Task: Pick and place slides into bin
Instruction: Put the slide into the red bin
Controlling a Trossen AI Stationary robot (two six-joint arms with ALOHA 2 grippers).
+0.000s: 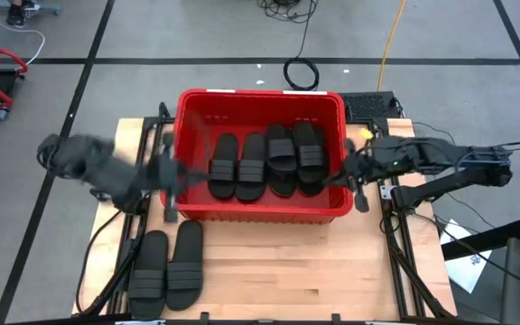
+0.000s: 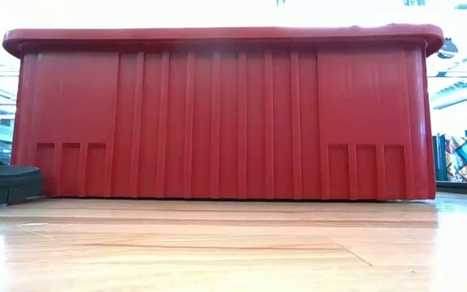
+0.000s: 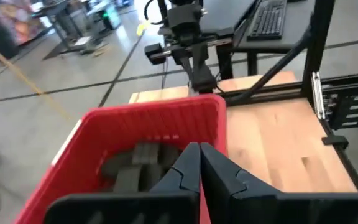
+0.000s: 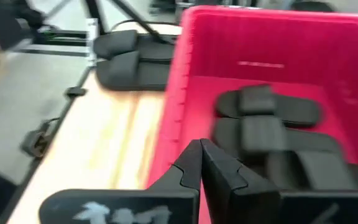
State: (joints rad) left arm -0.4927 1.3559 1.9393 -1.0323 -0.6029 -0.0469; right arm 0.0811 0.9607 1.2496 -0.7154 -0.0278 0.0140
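Count taken from the high view. One red bin (image 1: 262, 106). Slides inside the bin (image 1: 266, 162): six visible, the right four stacked in twos; whether any more lie underneath cannot be told. Slides on the table (image 1: 168, 262): two, beside each other. Total slides visible: eight. One table (image 1: 314, 271). Robot arms: two.

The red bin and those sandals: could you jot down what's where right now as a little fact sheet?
Bin: red, on the table's far half
Slides in bin: six visible, the right four stacked in twos
Slides on table: two, in front of the bin towards the left
Left end effector: shut, empty, over the bin's left wall
Right end effector: shut, empty, at the bin's right wall
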